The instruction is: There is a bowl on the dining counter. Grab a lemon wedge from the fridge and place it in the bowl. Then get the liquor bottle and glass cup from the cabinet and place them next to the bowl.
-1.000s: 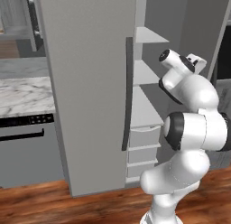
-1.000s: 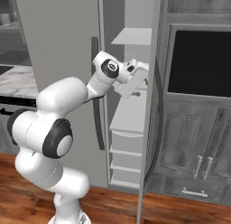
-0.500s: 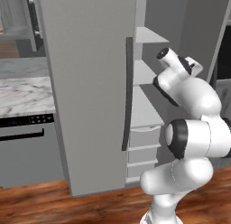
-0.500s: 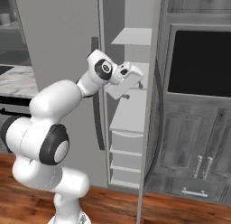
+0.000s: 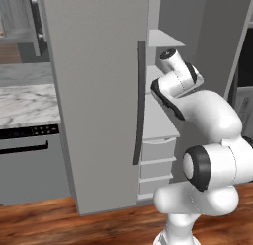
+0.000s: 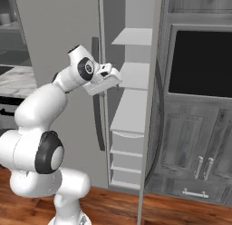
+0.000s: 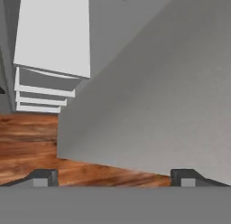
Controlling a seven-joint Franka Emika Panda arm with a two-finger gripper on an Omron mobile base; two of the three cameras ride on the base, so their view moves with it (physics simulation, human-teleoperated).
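The tall light grey fridge [image 5: 94,91] stands with its right door [image 6: 152,110] swung open. Bare white shelves [image 6: 133,106] and drawers [image 6: 127,149] show inside. My gripper [image 6: 100,85] hangs in front of the opening at mid-shelf height, next to the dark handle [image 5: 140,101]. In the hand view the gripper [image 7: 115,175] points down, open, with nothing between its fingertips [image 7: 43,177]. Below it are a grey fridge panel [image 7: 158,83], a shelf [image 7: 54,33] and the wood floor [image 7: 27,142]. The lemon wedge, bowl, dining counter, liquor bottle and glass cup are out of view.
A marble counter [image 5: 24,101] over a grey appliance front [image 5: 29,160] lies left of the fridge. Right of the fridge are a black oven panel [image 6: 201,61] and dark grey cupboard doors [image 6: 190,147] with pale handles.
The hand has drawn back leftward from the shelves toward the fridge handle. The fridge and its door have not moved.
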